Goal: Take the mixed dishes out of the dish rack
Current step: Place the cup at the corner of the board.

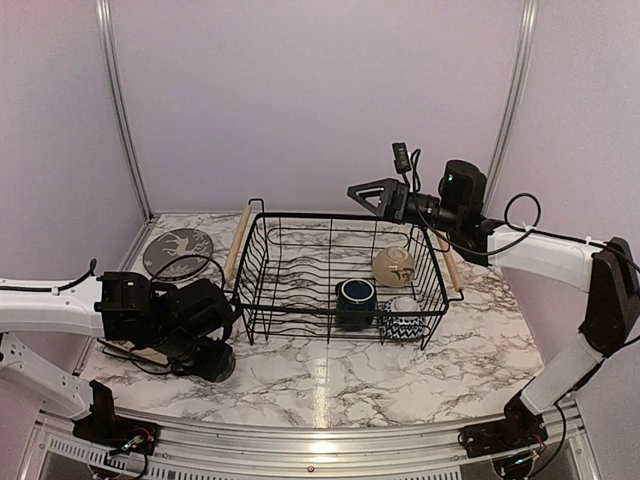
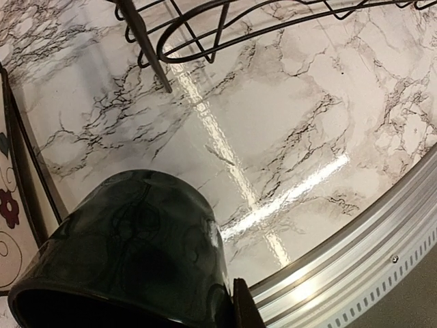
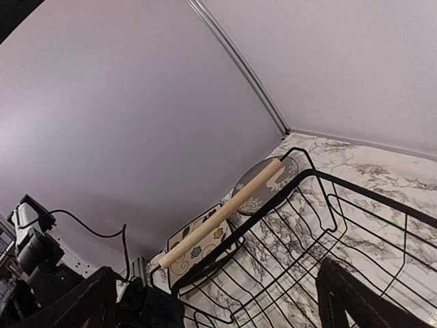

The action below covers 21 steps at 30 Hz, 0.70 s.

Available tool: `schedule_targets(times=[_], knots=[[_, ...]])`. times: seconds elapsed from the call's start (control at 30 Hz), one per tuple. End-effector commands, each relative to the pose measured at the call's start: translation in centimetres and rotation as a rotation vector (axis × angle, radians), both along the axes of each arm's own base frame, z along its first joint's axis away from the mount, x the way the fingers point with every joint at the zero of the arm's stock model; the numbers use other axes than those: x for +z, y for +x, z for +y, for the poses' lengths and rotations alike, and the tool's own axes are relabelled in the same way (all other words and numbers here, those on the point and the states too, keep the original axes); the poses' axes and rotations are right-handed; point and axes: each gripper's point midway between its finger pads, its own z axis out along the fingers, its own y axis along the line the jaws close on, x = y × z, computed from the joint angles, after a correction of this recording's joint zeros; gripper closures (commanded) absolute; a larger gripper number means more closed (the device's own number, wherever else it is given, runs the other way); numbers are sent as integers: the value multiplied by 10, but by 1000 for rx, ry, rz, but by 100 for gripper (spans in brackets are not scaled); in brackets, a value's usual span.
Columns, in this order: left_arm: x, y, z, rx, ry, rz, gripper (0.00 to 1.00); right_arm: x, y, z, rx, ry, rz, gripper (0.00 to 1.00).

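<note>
**Dish rack (image 1: 262, 262), 1.** Black wire basket at the middle of the marble worktop (image 1: 330, 385). Wooden bar handles, 2: one on its left short side (image 1: 237, 243), one on its right (image 1: 450, 268).

**Items in the rack, 3.**
- Beige bowl (image 1: 393, 265), 1, right half, toward the far side.
- Dark blue mug (image 1: 355, 302), 1, upside down, mouth down, near the front wall.
- Blue-white chevron bowl (image 1: 403, 322), 1, front right corner, just beside the mug.

**Items outside the rack.**
- Grey round deer-pattern plate (image 1: 178, 250), 1, flat on the worktop left of the rack, near the left handle.
- Square cream floral plate (image 2: 7, 225), at least 1, flat on the worktop under the left arm. Whether more are stacked there cannot be told.
- Second dark mug (image 2: 136, 239), 1, at the front left of the worktop, tilted. Whether it touches the surface cannot be told.

**Mugs in all, 2. Bowls, 2.**

**Left end effector (image 1: 198, 345), 1.** Narrow, clamped on the wall of the second dark mug, one finger (image 2: 242, 311) showing outside its rim.

**Right end effector (image 1: 368, 193), 1.** Fingers spread wide, holding nothing, above the rack's far rim.
</note>
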Motion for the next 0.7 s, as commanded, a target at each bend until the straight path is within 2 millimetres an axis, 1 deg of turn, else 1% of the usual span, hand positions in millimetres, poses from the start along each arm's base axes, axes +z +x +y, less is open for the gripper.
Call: schedule_targets(times=[0.0, 0.1, 0.2, 0.3, 0.47, 0.57, 0.67], knots=[[-7, -7, -34, -132, -53, 48, 100, 10, -3, -5, -6, 5, -22, 1], [-22, -11, -37, -169, -9, 86, 100, 8, -5, -7, -14, 2, -21, 2], [-30, -11, -40, -202, 26, 102, 100, 7, -6, -8, -16, 0, -17, 2], [-34, -11, -44, -231, 46, 110, 100, 7, -7, -9, -17, 0, -18, 2], [-34, -8, -43, -243, 71, 92, 98, 7, -7, -9, -19, -3, -17, 2], [-36, -9, -42, -246, 87, 105, 90, 5, -6, -9, -20, -4, -10, 2], [-34, -8, -42, -247, 83, 97, 80, 5, -6, -8, -18, -4, -8, 2]])
